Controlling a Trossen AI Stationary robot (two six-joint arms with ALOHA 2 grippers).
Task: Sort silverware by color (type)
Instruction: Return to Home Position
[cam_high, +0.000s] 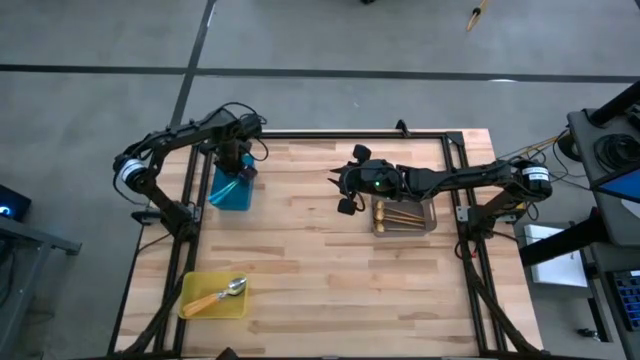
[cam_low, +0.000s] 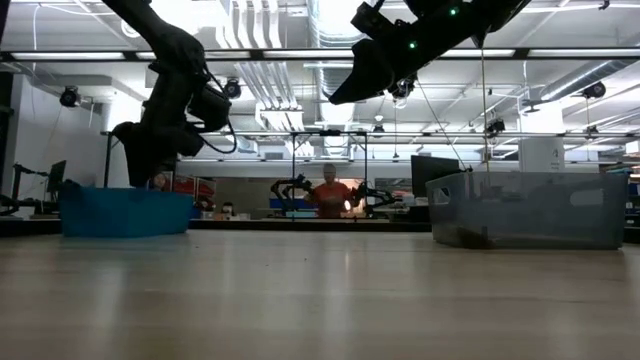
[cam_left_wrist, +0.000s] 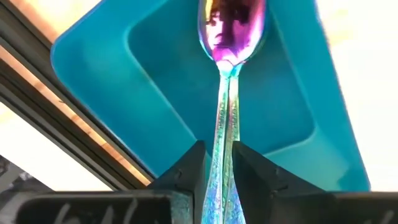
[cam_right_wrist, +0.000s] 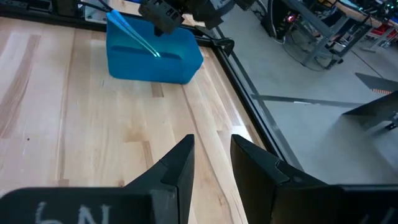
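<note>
Iridescent blue-purple spoon (cam_left_wrist: 225, 93) is lying below the left gripper's (cam_left_wrist: 219, 165) slightly open fingers (cam_left_wrist: 186, 171) in the teal bin (cam_high: 232, 192). The right gripper's (cam_right_wrist: 211, 140) fingers (cam_right_wrist: 179, 163) are being held slightly apart, empty, above the tabletop (cam_high: 320, 270) beside the grey bin (cam_high: 433, 216) of gold spoons (cam_high: 400, 213).

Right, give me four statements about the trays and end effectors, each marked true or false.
1. The left end effector is over the teal tray. True.
2. The gold spoons lie in the yellow tray. False: they lie in the grey tray.
3. The right end effector grips a spoon. False: it is open and empty, beside the grey tray.
4. The yellow tray holds an orange-handled spoon. True.
</note>
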